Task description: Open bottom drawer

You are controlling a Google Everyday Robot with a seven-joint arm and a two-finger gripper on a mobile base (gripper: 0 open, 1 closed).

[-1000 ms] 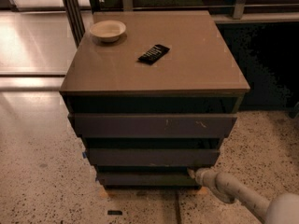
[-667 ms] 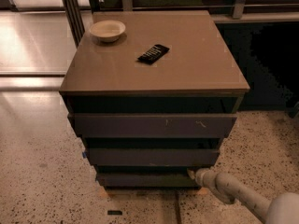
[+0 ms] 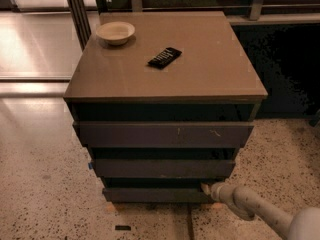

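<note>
The bottom drawer (image 3: 155, 194) is the lowest, narrowest dark grey front of three on a cabinet. It sits nearly flush under the middle front (image 3: 162, 168), with a dark gap above it. The top front (image 3: 162, 134) carries pale scratch marks. My gripper (image 3: 206, 188) reaches in from the lower right on a white arm (image 3: 250, 206). Its tip is at the top right corner of the bottom drawer front, touching or hooked on its upper edge.
The cabinet's tan top (image 3: 200, 64) holds a pale bowl (image 3: 115, 32) at the back left and a black snack bar near the middle. Speckled floor (image 3: 45, 184) surrounds the cabinet. Metal posts (image 3: 77, 9) stand behind on the left.
</note>
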